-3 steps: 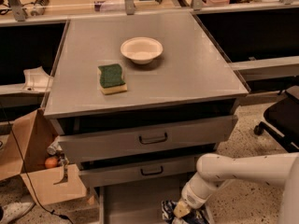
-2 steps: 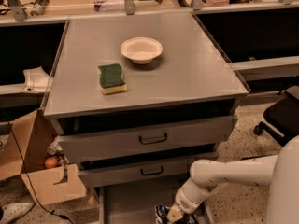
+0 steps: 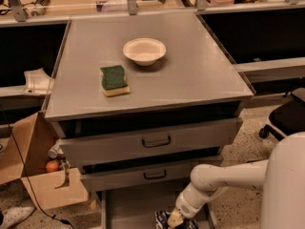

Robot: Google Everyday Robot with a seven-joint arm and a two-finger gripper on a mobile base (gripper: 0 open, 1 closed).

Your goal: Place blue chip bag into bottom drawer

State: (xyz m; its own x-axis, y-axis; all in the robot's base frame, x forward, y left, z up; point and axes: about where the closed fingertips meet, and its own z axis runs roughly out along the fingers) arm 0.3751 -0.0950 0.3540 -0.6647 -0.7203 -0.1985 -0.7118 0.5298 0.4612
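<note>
The bottom drawer (image 3: 128, 206) is pulled out, showing a flat grey floor and a low left wall. My white arm reaches down from the right over its front right part. My gripper (image 3: 174, 219) is at the bottom edge of the view, shut on the blue chip bag (image 3: 162, 220). The dark crumpled foil bag shows on both sides of the gripper tip, low over the drawer floor. The frame edge cuts off part of the bag.
A white bowl (image 3: 144, 50) and a green-and-yellow sponge (image 3: 114, 80) sit on the grey cabinet top (image 3: 200, 75). Two shut drawers with dark bar handles (image 3: 156, 141) are above the open one. A cardboard box (image 3: 33, 175) stands at the left, and an office chair (image 3: 288, 118) at the right.
My gripper has moved left and down with the blue chip bag, further over the open bottom drawer. The bowl and sponge have not moved.
</note>
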